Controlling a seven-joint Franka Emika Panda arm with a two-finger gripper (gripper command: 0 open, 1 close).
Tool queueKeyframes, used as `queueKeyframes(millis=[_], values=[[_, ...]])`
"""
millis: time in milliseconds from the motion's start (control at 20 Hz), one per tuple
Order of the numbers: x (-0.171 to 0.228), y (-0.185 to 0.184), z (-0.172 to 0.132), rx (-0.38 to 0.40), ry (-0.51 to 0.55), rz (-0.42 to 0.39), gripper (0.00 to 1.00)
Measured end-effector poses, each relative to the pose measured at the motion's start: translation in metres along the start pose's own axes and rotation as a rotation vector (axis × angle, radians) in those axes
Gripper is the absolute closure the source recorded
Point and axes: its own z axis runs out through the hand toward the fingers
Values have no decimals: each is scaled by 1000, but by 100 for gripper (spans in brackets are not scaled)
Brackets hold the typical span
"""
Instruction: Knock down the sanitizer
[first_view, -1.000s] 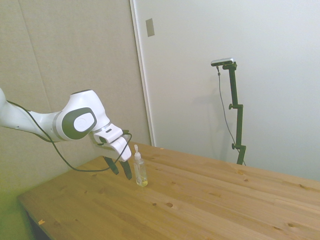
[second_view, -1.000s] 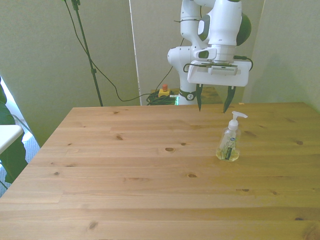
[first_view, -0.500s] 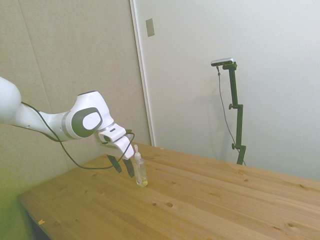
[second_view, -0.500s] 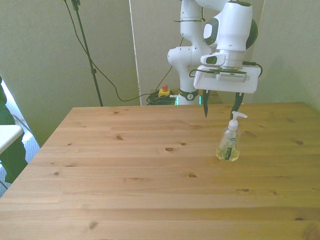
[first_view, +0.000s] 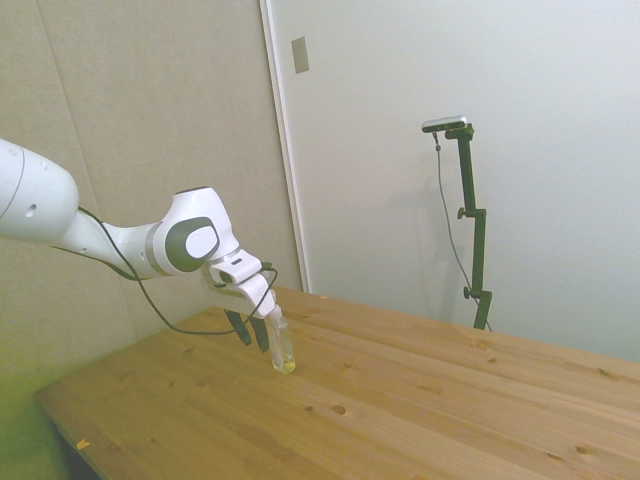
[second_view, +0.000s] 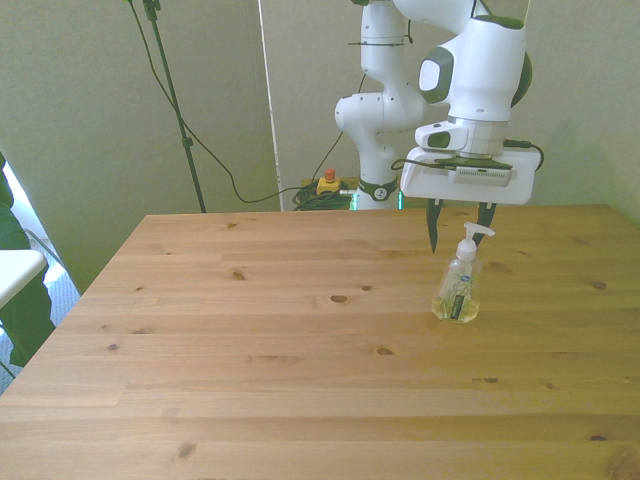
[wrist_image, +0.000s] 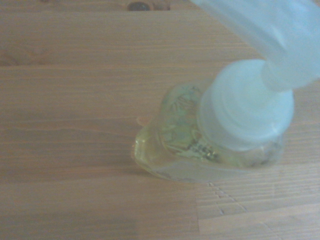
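While the sanitizer (second_view: 458, 285) stands upright on the table (second_view: 250, 360), I have the gripper (second_view: 460, 232) poised right at its pump top. In the front view the bottle sits toward the front view's right, roughly midway between the table's far and near edges, with a little yellowish liquid pooled at its base and the white pump nozzle pointing toward the front view's right. From there I see the two dark fingers spread apart and holding nothing: one finger (second_view: 432, 228) hangs just to the front view's left of the pump, and the other shows behind the pump head, so the top of the bottle lies between them in that view. I cannot tell from these pictures whether either finger actually touches the pump. In the side view the sanitizer (first_view: 283, 348) stands on the table (first_view: 420, 410) near the edge closest to the arm, and the gripper (first_view: 253, 333) comes down at a slant beside it, its white hand overlapping the top of the bottle while the dark fingertips hang just beside the clear body and above the wood. The wrist camera looks almost straight down on the sanitizer (wrist_image: 210, 135), blurred: I make out the round white collar, the pump stem running off to one corner, and the yellowish base resting on the wood grain of the table (wrist_image: 65, 100).
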Motion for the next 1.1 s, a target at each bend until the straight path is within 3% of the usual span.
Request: queueKeyframes(millis=[650,1100], values=[[9,-20,12,-12,-14,9,100],[44,-47,17,-18,0,35,100]])
